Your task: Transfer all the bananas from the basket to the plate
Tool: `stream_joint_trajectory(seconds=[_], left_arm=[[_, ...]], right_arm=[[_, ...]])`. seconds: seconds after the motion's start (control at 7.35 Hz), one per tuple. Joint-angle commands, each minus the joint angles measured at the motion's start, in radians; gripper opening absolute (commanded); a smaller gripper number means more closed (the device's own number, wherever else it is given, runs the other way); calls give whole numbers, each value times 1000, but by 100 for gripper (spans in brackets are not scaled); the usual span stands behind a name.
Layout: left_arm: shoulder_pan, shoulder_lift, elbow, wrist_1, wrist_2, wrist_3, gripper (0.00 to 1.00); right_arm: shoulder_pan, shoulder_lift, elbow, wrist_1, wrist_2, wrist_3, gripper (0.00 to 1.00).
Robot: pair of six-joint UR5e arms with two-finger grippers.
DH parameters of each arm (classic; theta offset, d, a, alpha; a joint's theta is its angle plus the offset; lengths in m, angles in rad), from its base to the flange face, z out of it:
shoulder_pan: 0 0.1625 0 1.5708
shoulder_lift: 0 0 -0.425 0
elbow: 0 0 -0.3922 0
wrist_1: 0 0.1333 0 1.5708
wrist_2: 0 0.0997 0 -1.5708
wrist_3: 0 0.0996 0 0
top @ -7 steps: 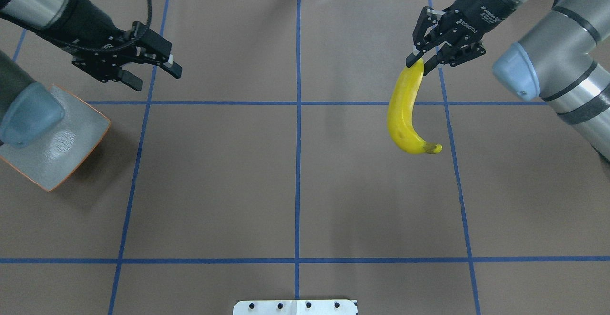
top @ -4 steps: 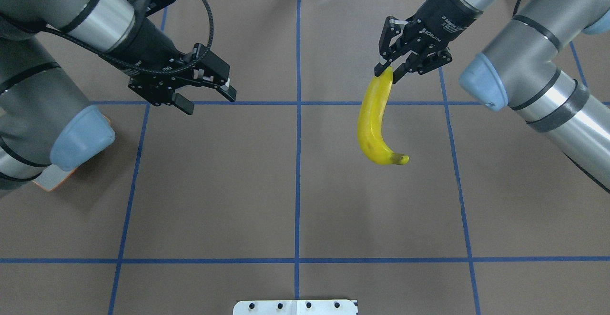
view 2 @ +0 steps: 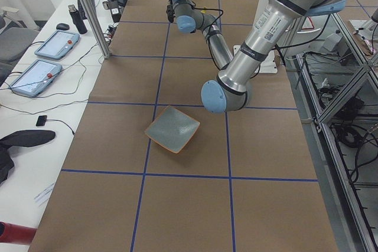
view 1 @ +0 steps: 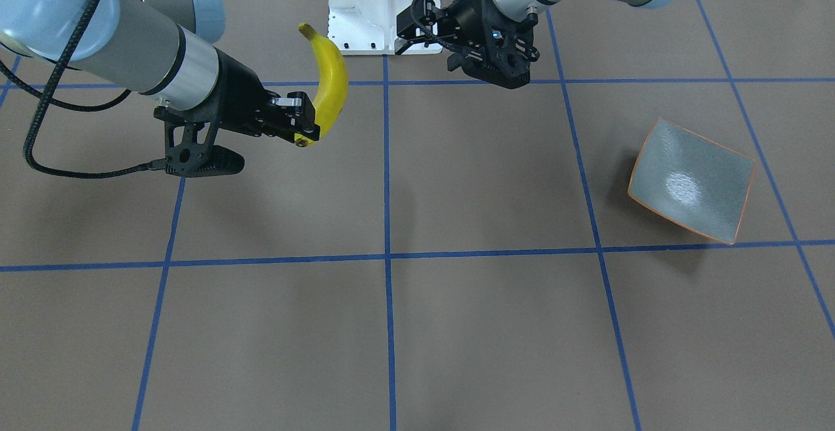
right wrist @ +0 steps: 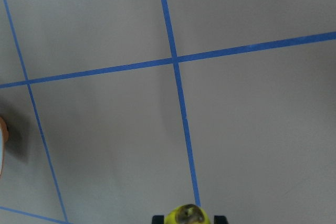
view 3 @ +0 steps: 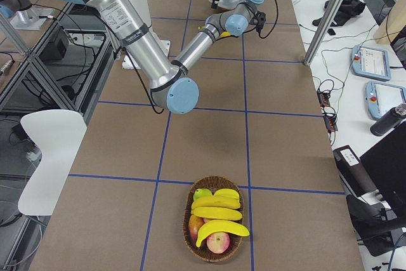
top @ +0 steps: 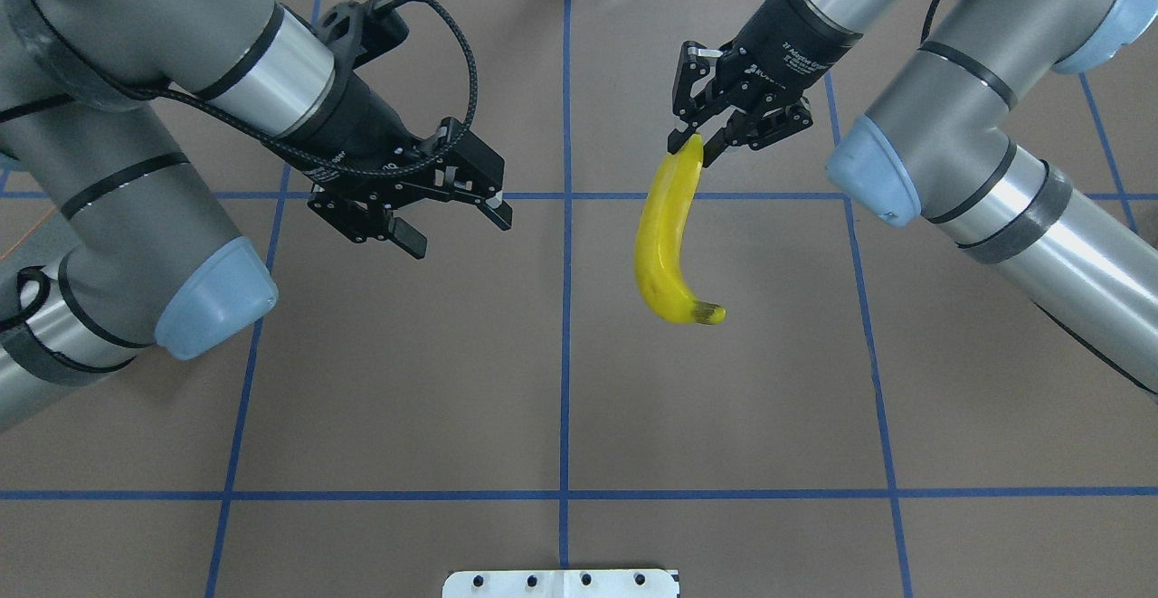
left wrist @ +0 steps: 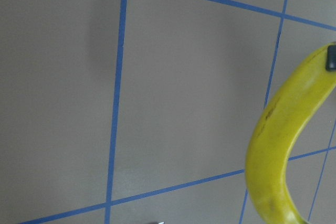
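My right gripper (top: pixel 695 142) is shut on one end of a yellow banana (top: pixel 665 236) that hangs above the table right of the centre line, its dark tip toward me. The front-facing view shows the same gripper (view 1: pixel 306 135) pinching that banana (view 1: pixel 331 79). My left gripper (top: pixel 461 232) is open and holds nothing, left of the centre line and apart from the banana. The grey-green plate (view 1: pixel 688 180) with its orange rim lies bare on my left side, also seen as the plate (view 2: pixel 172 128). The basket (view 3: pixel 192 204) holds more bananas (view 3: pixel 217 213).
The basket also holds apples (view 3: pixel 218 242) and stands at the table's right end. Blue tape lines divide the brown table. A white mount (top: pixel 561 583) sits at the near edge. In the overhead view my left arm covers the plate.
My right gripper has carried the banana leftward toward the centre line. My left arm has swung right toward the centre, still open, and now covers the plate in the overhead view.
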Motion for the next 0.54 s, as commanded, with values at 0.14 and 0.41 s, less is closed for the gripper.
stream_joint_trajectory(seconds=[0.14, 0.41], left_arm=[[50, -24, 45, -189, 184, -184, 100], [87, -24, 50, -208, 228, -199, 100]], right_arm=[[-30, 3, -12, 103, -40, 102, 0], [-29, 6, -12, 103, -40, 105, 0]])
